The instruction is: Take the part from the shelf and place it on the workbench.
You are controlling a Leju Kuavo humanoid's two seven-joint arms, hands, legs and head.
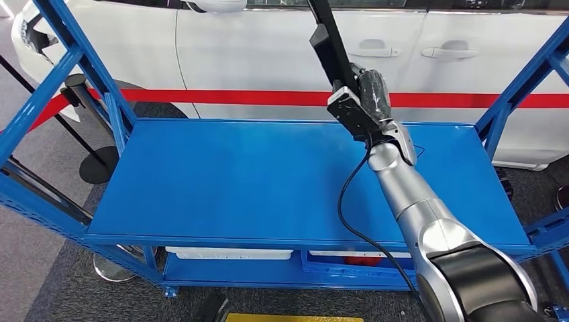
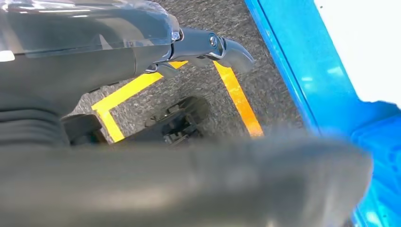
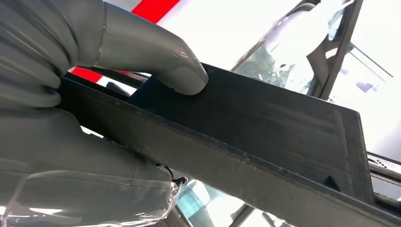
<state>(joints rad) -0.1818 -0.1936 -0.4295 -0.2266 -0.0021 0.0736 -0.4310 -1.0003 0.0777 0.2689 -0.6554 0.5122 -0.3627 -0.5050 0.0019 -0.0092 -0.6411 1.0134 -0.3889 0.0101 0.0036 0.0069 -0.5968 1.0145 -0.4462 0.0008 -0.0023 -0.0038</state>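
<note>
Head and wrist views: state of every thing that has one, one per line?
black part: lifted above the shelf, tilted, held by the right hand.
right hand: grips the part, thumb pressed on its flat face.
left hand: hanging over the floor, holds nothing.
blue shelf: top surface bare.
</note>
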